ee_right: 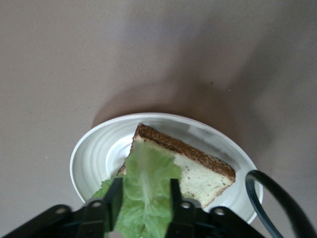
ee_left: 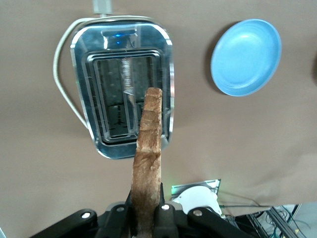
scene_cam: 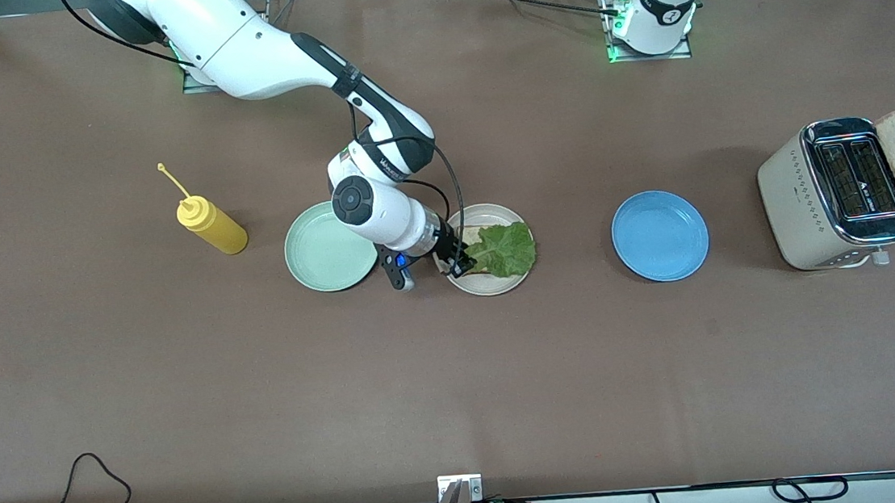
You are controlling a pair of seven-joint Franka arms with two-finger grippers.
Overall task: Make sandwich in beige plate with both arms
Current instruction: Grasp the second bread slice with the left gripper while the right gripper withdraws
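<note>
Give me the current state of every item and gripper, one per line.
Beige plate: holds bread slice with lettuce on top.
Second slice: held up over the toaster.
Toaster: slots empty.
Green plate: bare.
Blue plate: bare.
Left gripper: shut on second slice.
Right gripper: open around lettuce, over beige plate.

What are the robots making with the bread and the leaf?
A sandwich. The right gripper is low over the beige plate, jaws open around a lettuce leaf lying on a bread slice there. The left gripper holds a second bread slice upright above the toaster. The green plate, blue plate and yellow bottle sit untouched.
</note>
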